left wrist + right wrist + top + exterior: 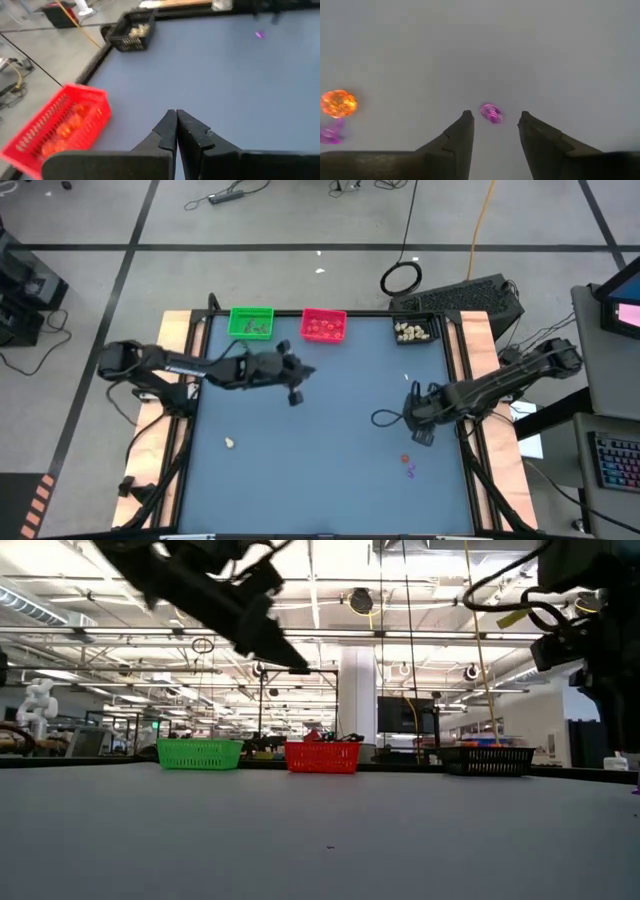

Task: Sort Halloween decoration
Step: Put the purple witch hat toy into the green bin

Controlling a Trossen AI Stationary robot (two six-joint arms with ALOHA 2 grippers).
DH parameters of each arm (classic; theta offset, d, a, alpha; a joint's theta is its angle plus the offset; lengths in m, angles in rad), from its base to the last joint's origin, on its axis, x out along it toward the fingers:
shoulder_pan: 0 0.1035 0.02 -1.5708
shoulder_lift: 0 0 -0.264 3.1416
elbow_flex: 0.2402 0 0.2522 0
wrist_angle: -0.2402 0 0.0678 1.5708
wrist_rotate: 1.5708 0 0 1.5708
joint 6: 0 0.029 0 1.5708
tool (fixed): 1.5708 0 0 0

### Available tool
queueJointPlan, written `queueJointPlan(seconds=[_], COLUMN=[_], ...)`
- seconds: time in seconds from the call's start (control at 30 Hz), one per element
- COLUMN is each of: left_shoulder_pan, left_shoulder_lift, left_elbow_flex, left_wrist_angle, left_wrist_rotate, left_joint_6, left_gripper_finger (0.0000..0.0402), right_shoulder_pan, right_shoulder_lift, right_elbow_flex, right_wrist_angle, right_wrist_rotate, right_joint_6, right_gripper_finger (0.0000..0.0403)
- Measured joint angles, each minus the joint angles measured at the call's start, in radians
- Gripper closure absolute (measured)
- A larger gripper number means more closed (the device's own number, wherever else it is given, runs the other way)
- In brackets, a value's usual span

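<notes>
Tiny trinkets lie on the blue-grey table. A cream one (230,443) sits near the left, and an orange-red one (405,458) and a purple one (410,472) sit near the right. My right gripper (495,116) is open and points down at the table. Its fingertips stand on either side of a purple trinket (491,113) without touching it. An orange trinket (338,102) and another purple one (331,134) lie off to one side. My left gripper (176,117) is shut and empty, raised over the table's middle (296,395), near the red tray (60,127).
Three small trays stand along the far edge: green (251,322), red (323,326) with orange pieces, and black (415,331) with cream pieces. Wooden rails (176,330) border the table's left and right sides. A black cable loop (385,418) hangs by the right gripper.
</notes>
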Motion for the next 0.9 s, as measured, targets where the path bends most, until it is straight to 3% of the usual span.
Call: queueJointPlan(seconds=[0.2, 0.43, 0.7, 0.9], left_shoulder_pan=[-0.123, -0.210, -0.276, -0.295], left_shoulder_lift=[-0.082, -0.113, -0.113, -0.113], left_elbow_flex=[-0.151, -0.255, -0.285, -0.285], left_wrist_angle=[0.062, 0.071, 0.093, 0.093], left_wrist_rotate=[-0.123, -0.179, -0.263, -0.278], left_joint_6=[-0.029, -0.109, -0.134, -0.135], left_gripper_finger=[0.0385, 0.0384, 0.0384, 0.0384], right_shoulder_pan=[0.001, -0.016, -0.035, -0.035], right_shoulder_lift=[0.040, 0.124, 0.211, 0.270], right_elbow_flex=[0.000, 0.000, 0.001, 0.001], right_wrist_angle=[-0.017, -0.013, 0.030, 0.032], right_wrist_rotate=[-0.018, -0.025, -0.079, -0.079], right_joint_6=[-0.046, -0.152, -0.216, -0.237], right_gripper_finger=[0.0250, 0.0268, 0.0282, 0.0320])
